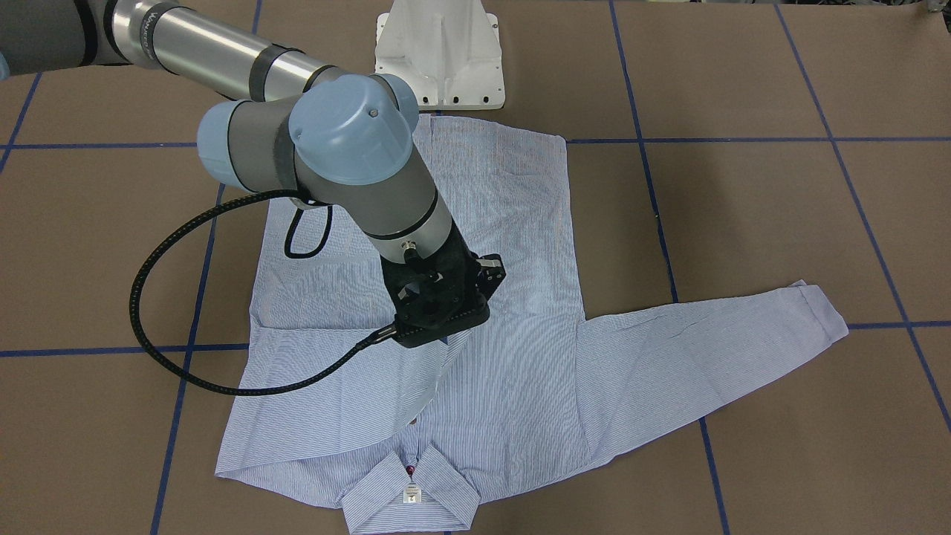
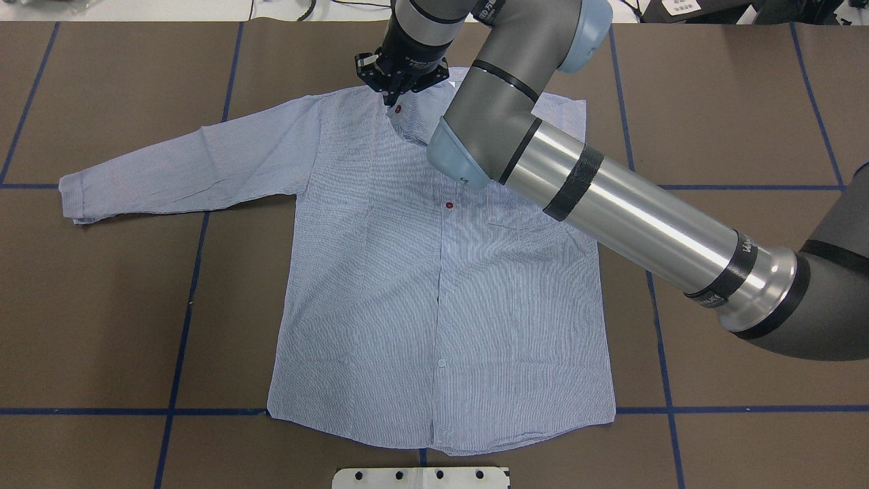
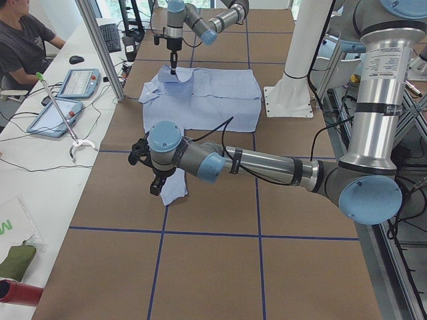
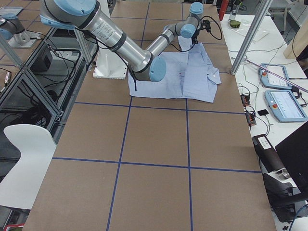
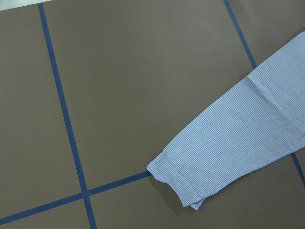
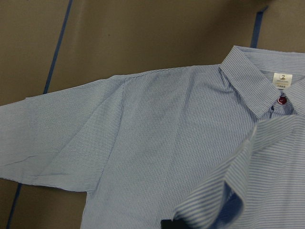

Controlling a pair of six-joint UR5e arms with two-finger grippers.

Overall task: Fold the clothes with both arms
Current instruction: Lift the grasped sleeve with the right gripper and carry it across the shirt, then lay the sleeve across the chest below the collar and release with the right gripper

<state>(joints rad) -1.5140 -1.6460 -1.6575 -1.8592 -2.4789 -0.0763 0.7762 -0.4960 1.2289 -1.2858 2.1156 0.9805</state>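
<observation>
**Brown table, striped shirt, one sleeve raised for folding**

Brown paper covers the table [image 2: 102, 305], marked into squares by blue tape lines. A light blue-and-white finely striped, long-sleeved button-up shirt [image 2: 407, 285] lies front-up at its centre. Its collar [image 1: 412, 483] points towards the operators' side. The right gripper [image 2: 397, 92], black with two fingers, hangs above the chest. It looks clenched on the right sleeve [image 1: 334, 416], which rises from the shoulder in a slanted fold. The left gripper [image 3: 155, 177] hovers over the left sleeve's cuff [image 5: 178, 183], which lies flat on the paper. Whether that gripper's fingers are parted or closed cannot be told.

Several things could go wrong from here. The thin cloth could slip from the pinch and drop in a heap. Pulling too far could drag the shoulder and wrinkle the body. The black cable [image 1: 134, 297] looping beside the right wrist could brush the fabric.

A white label [image 6: 282, 78] inside the collar shows "2", above a red button [image 6: 282, 100]. Lettering on the arm is too small to read.
</observation>
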